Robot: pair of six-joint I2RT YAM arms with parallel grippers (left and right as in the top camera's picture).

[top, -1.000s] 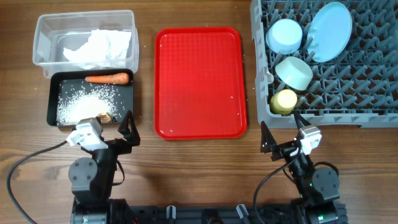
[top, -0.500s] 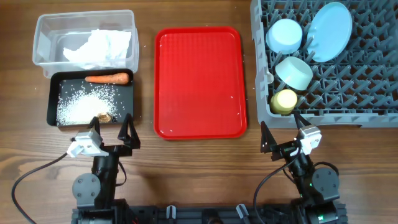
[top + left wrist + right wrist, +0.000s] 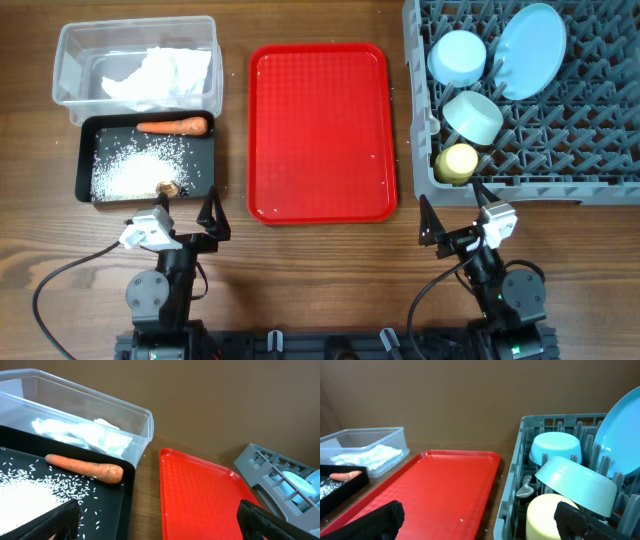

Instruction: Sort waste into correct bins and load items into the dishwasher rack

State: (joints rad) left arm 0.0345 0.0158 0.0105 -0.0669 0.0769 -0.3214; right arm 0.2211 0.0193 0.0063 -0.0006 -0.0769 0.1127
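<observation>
Both pairs of fingers stand wide and empty at the frame's bottom: the left gripper [image 3: 188, 208] just below the black tub [image 3: 85, 160], the right gripper [image 3: 452, 210] just below the dishwasher rack [image 3: 520, 170]. The carrot [image 3: 172, 126] lies left-to-right in that tub, nearer the left arm. The red tray [image 3: 320, 130] on the desk holds nothing graspable, so sorting looks finished.

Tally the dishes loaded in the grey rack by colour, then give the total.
Pale blue: 2, the round plate and the pale blue bowl
Mint green: 1, the mint-green bowl
Yellow: 1, the yellow cup
White: 1, the white spoon
Total: 5
</observation>
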